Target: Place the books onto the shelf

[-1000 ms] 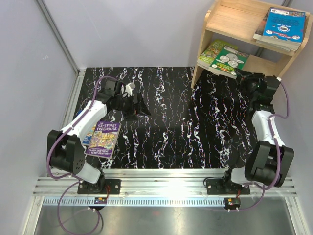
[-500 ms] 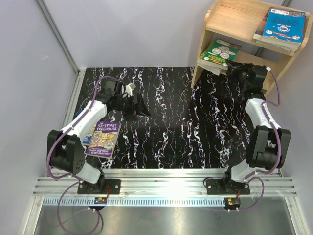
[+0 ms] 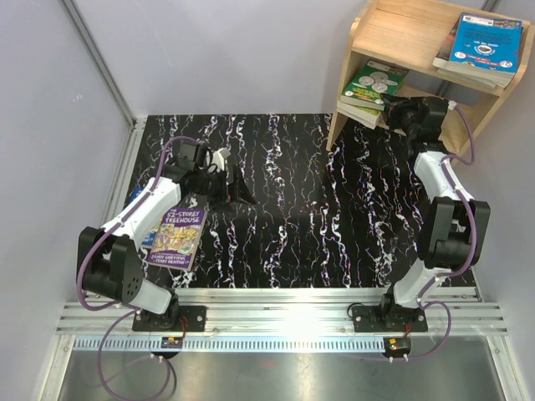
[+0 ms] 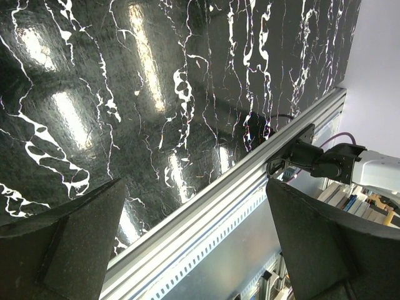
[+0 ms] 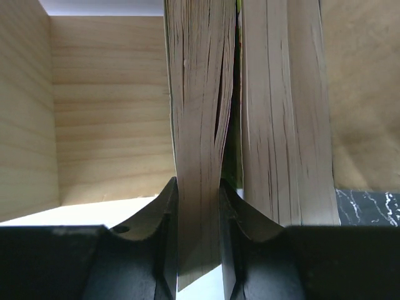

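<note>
Right hand (image 3: 396,109) is seen reaching into the lower tier of the shelf (image 3: 393,33), closed on the green book (image 3: 374,82). In the wrist view its fingers (image 5: 164,231) are pressed against both sides of the book's page edges. A second book (image 5: 284,125) is seen just beside the held one, on its right in that view. A blue book (image 3: 486,38) is laid on a stack on the upper tier. Left hand (image 3: 230,185) is held wide, with nothing between its fingers, above the counter (image 3: 292,217). A purple book (image 3: 177,236) is found flat on the counter near the left arm.
</note>
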Robot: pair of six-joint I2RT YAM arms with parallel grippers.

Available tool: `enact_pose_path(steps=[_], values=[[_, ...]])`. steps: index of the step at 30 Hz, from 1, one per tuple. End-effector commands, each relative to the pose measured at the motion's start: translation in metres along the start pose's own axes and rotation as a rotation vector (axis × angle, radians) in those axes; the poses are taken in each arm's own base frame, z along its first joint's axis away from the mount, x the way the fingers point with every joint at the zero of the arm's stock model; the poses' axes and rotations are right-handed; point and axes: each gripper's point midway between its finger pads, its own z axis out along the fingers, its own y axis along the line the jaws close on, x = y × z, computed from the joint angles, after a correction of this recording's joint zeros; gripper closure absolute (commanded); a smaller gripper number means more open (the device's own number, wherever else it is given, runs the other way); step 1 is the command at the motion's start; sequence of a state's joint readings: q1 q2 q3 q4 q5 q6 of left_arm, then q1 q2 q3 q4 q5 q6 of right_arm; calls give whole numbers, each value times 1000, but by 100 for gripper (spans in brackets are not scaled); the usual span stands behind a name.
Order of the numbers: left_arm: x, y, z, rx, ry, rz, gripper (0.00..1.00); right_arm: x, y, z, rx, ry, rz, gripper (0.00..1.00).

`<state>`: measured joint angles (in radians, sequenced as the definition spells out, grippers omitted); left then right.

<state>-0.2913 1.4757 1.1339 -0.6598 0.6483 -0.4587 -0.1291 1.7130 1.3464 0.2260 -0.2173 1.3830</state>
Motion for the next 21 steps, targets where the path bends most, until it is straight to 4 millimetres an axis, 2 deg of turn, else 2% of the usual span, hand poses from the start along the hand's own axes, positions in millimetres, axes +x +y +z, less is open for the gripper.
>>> enact_pose_path(steps=[1,3,4,6,7,11,12,16,21], values=[[-5,-7,-6,37,-31,47,1,6,50,0,-109,4,-68,72],[-5,-7,-5,40,-29,46,1,15,46,1,-91,35,-92,43],[-6,-7,-5,40,-31,46,1,17,47,-1,-86,42,-102,35],[-6,-6,-5,39,-31,42,1,21,43,-3,-58,52,-133,29],[-7,-7,-5,42,-33,45,1,21,42,-6,-50,53,-139,22],[-5,-5,-4,40,-29,37,1,20,32,-17,3,44,-182,13],[-5,-5,-3,40,-27,36,1,18,36,-22,4,30,-194,12],[-5,-3,-3,35,-29,33,1,8,17,-38,126,-1,-238,1],[-6,-3,-3,31,-31,28,1,-8,3,-49,248,-51,-317,0]])
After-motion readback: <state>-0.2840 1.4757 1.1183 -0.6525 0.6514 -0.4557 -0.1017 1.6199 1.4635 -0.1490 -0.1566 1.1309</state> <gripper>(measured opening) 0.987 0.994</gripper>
